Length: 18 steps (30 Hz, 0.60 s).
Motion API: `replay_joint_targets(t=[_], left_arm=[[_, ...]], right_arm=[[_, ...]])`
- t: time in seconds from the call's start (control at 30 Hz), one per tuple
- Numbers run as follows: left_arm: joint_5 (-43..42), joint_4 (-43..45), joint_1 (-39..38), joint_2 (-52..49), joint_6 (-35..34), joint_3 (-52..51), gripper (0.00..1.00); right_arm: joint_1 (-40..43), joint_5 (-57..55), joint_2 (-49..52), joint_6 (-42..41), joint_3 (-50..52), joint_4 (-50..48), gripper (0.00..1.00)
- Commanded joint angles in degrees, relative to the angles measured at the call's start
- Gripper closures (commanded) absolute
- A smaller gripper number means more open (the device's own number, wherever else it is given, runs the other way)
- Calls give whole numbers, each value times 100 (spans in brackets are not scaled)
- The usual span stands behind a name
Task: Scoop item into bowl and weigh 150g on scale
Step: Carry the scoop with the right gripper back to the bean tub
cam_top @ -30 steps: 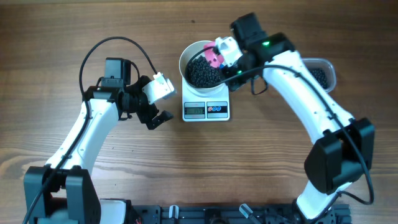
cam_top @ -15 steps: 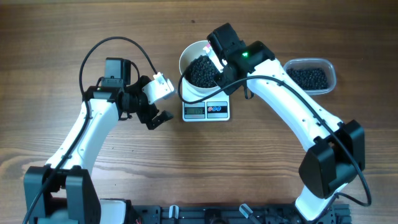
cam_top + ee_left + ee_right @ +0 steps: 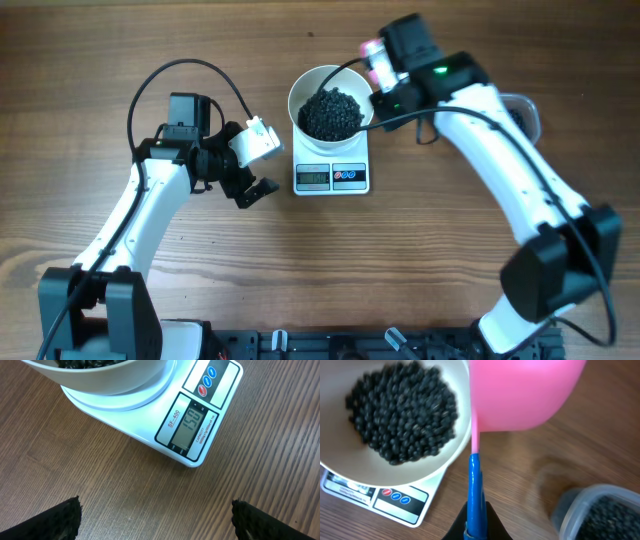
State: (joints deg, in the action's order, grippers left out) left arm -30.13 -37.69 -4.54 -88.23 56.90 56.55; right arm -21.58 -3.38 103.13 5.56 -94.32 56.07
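1. While the left pincer (image 3: 254, 192) hangs wide open and empty over the wooden desk (image 3: 400, 270), just left of the small flat white rectangular scale (image 3: 332, 176), the round plain white bowl (image 3: 303, 84) sits on that scale, holding the dark heap of tiny black-blue beads (image 3: 330, 112).
2. From the left wrist, its black fingertips (image 3: 60, 520) stand far apart, with the scale's grey display facing them.
3. From the right wrist, the right pincer (image 3: 476, 532) is clamped on the blue handle of a pink plastic scoop (image 3: 520, 390), which is just beside the bowl's rim; a clear plastic tub (image 3: 570, 505) of beads lies nearby.
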Motion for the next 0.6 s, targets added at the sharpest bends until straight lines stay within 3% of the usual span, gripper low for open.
replay_joint_targets(t=[0.0,0.2,0.33,0.57], left_arm=[[-90,15,17,-50,55,-42,0],[-87,15,17,-50,55,-42,0],[-90,13,17,-50,55,-42,0],[-87,15,17,-50,55,-42,0]], right_arm=[[505,498,-603,-297,-188,-24,96],[1307,1010,-892,-476,-188,214,96],[2129,1799,-905,-1453,-184,581,96],[3425,3088,-883,-2253,221,1029,96]])
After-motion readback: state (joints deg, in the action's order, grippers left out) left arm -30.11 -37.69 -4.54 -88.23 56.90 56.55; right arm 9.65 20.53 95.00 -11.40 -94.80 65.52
